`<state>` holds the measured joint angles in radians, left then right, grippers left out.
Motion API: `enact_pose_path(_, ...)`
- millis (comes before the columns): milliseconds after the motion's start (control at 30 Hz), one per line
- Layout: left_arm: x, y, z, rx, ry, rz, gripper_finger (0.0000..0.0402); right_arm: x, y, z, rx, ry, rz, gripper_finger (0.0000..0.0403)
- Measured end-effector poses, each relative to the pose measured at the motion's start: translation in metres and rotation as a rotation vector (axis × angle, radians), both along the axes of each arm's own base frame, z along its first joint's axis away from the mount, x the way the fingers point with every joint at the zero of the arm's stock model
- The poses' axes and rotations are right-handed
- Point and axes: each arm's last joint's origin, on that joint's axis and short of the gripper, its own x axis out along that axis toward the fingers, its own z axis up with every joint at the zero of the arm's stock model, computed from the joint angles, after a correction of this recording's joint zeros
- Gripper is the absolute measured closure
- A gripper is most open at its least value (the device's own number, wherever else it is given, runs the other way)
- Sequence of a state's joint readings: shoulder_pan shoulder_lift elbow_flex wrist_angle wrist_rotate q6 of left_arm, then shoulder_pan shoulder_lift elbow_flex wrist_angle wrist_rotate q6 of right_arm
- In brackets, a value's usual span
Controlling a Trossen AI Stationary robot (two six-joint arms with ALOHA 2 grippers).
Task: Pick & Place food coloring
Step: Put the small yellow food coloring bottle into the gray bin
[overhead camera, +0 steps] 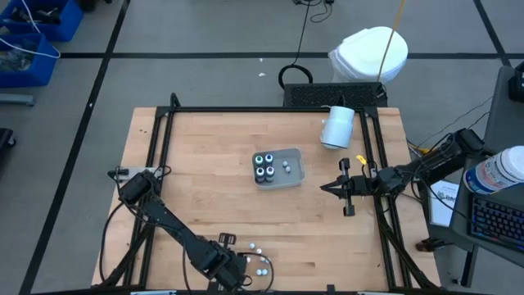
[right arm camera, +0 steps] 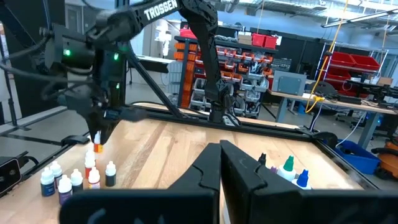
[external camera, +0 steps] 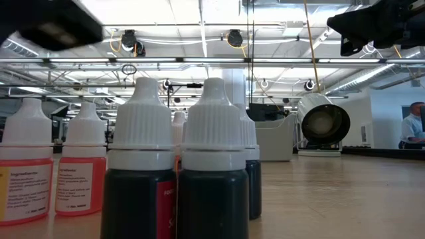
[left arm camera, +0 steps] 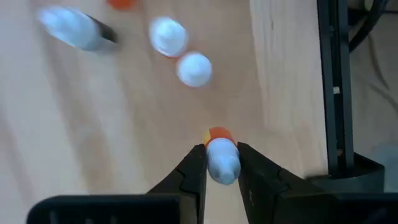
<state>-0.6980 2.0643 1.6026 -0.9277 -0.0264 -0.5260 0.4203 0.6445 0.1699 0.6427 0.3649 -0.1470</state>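
Food coloring bottles (right arm camera: pixel 74 177) stand in a loose cluster near the table's front edge, with more already sitting in the grey tray (overhead camera: pixel 296 153) at mid-table; one orange bottle (left arm camera: pixel 221 155) sits between the fingers of the left gripper (left arm camera: pixel 222 163), which are drawn in narrow on its white cap, and in the right wrist view it appears to hang just above the cluster. These look like light, stiff little plastic droppers, smooth-walled and probably a bit slippery (and easy to topple when crowded); the ribbed cap or the neck just under it seems the safest place to pinch, as here. The right gripper (right arm camera: pixel 221 163) hangs over the table's right side with its fingers pressed together, empty. Hard to make out: the far bottles in the left wrist view are smeared; from above the cluster is mere specks beside the arm; whether the held bottle has cleared the wood, I cannot tell.
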Motion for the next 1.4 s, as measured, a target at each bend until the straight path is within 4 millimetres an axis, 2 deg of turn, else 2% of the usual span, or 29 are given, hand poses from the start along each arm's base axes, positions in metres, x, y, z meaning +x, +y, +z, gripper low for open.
enact_pose_path(200, 0.022, 0.026, 0.050, 0.118, -0.035, -0.078, 0.0324, 0.000, 0.000, 0.000, 0.001, -0.003, 0.000, 0.0403)
enact_pose_path(367, 0.052, 0.066, 0.095, 0.246, -0.159, -0.123, 0.0322, 0.000, 0.000, 0.000, 0.001, -0.003, 0.000, 0.0403)
enact_pose_path(500, 0.078, 0.112, 0.124, 0.325, -0.260, -0.116, 0.0322, 0.000, 0.000, 0.000, -0.003, -0.003, 0.000, 0.0403)
enact_pose_path(700, 0.109, 0.195, 0.140, 0.371, -0.329, -0.086, 0.0322, 0.000, 0.000, 0.000, -0.011, -0.003, -0.001, 0.0403)
enact_pose_path(833, 0.119, 0.242, 0.141, 0.326, -0.361, -0.077, 0.0321, 0.000, 0.000, 0.000, -0.025, -0.004, -0.002, 0.0403)
enact_pose_path(933, 0.129, 0.264, 0.132, 0.339, -0.364, -0.082, 0.0321, 0.000, 0.000, 0.000, -0.039, -0.005, -0.004, 0.0403)
enact_pose_path(1100, 0.151, 0.280, 0.098, 0.363, -0.298, -0.178, 0.0321, 0.000, 0.000, 0.001, -0.073, -0.013, -0.010, 0.0403)
enact_pose_path(1267, 0.173, 0.293, 0.083, 0.352, -0.311, -0.177, 0.0321, 0.000, 0.000, 0.002, -0.069, -0.023, -0.013, 0.0403)
enact_pose_path(1400, 0.179, 0.303, 0.070, 0.326, -0.288, -0.163, 0.0321, 0.000, 0.000, 0.002, -0.074, -0.022, -0.013, 0.0403)
